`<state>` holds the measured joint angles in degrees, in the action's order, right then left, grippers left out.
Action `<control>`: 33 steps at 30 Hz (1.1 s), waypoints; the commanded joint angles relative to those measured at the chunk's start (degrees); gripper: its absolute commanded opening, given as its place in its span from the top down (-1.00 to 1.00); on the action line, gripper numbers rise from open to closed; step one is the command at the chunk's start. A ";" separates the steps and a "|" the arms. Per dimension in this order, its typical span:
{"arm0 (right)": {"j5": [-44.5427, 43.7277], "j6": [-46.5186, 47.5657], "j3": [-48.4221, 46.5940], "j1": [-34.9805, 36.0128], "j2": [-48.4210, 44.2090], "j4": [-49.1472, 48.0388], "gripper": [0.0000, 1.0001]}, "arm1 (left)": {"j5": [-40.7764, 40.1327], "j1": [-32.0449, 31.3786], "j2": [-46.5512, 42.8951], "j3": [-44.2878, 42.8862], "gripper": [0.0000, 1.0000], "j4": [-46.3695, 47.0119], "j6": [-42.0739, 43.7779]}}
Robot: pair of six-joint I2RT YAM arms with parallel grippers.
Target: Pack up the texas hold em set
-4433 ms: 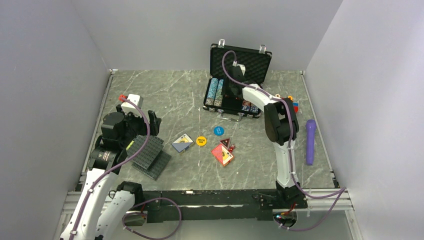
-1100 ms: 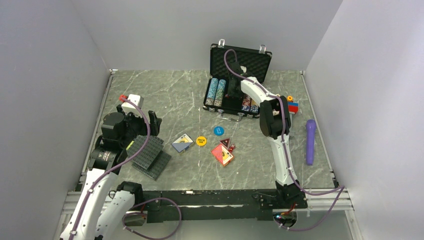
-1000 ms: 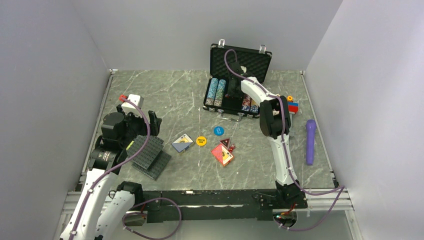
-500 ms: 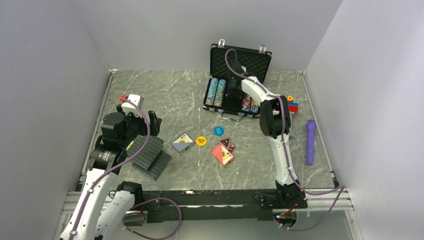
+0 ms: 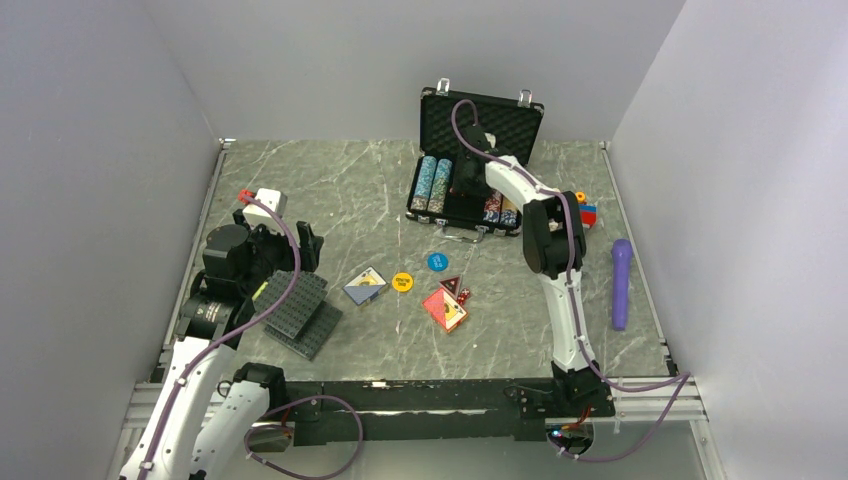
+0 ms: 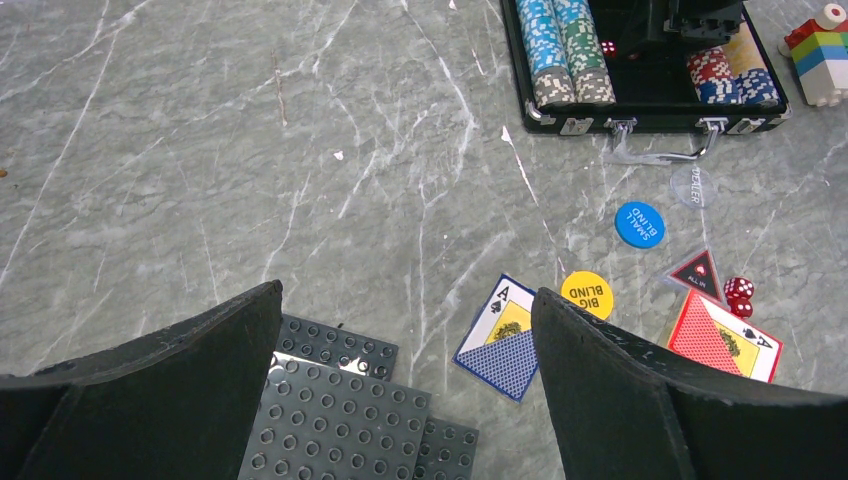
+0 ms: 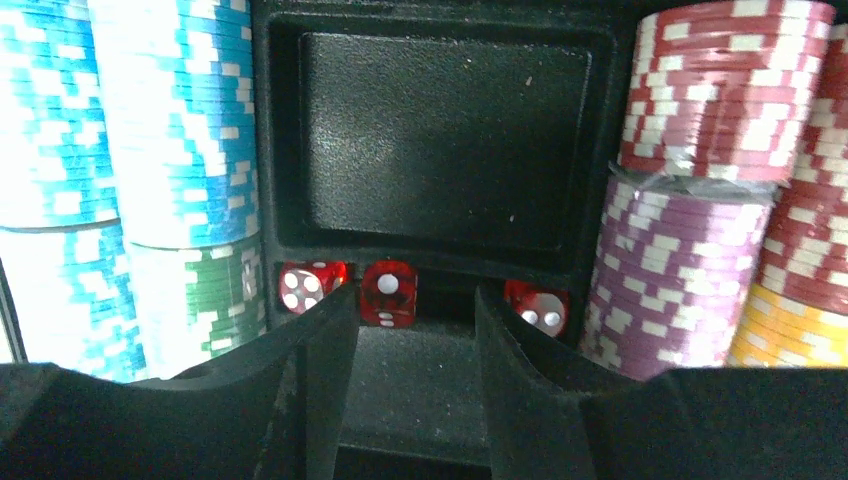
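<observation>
Since the earliest frame, the right arm (image 5: 548, 235) has been drawn in and lowered into the case (image 5: 500, 118); the left arm and the loose pieces are unchanged. The case is set open at the far side of the desk (image 5: 320, 190), with its lid upright.

The right fingers (image 7: 325, 360) are held apart, released, with nothing gripped. They are poised over a narrow slot below the bare middle compartment. Three dice (image 7: 388, 292) are seen in that slot: one between the fingertips, just beside one finger, and one outside each finger. Chips (image 7: 170, 130) are stacked in rows on both sides.

The left fingers (image 6: 200, 370) are spread wide and released above the plates (image 6: 340, 410), well apart from the case. Near the case's handle, a blue button (image 6: 639, 224), a yellow button (image 6: 587, 294) and a triangle button (image 6: 697, 274) are laid out. Two loose dice (image 6: 738, 292) are touching a red-backed deck (image 6: 722, 345), and a blue-backed deck (image 6: 500, 340) is placed just beside the yellow button. Toy blocks (image 6: 820, 45) are seen beside the case.
</observation>
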<state>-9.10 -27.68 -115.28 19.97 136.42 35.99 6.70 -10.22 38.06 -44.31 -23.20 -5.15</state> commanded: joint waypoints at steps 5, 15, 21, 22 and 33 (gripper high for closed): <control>-1.25 0.15 7.51 0.08 -9.49 -7.50 -0.08 | 0.58 -0.20 -0.57 -0.25 -0.97 2.20 0.31; 0.17 0.15 9.83 -0.10 -9.62 -10.15 0.06 | 0.52 -0.23 -0.52 -0.25 -0.97 2.19 0.31; 0.58 -0.22 11.17 -0.02 -9.13 -11.57 0.20 | 0.58 -0.24 -0.53 -0.25 -0.97 2.19 0.31; 0.58 -0.26 11.21 -0.02 -9.02 -11.75 0.21 | 0.66 -0.24 -0.46 -0.25 -0.97 2.17 0.31; 0.32 0.13 10.53 0.15 -7.19 -11.98 0.26 | 0.77 -0.24 -0.47 -0.25 -0.97 2.22 0.23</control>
<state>-8.60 -27.51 -104.29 19.97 129.21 25.80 6.70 -10.22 38.09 -44.31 -23.20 -5.15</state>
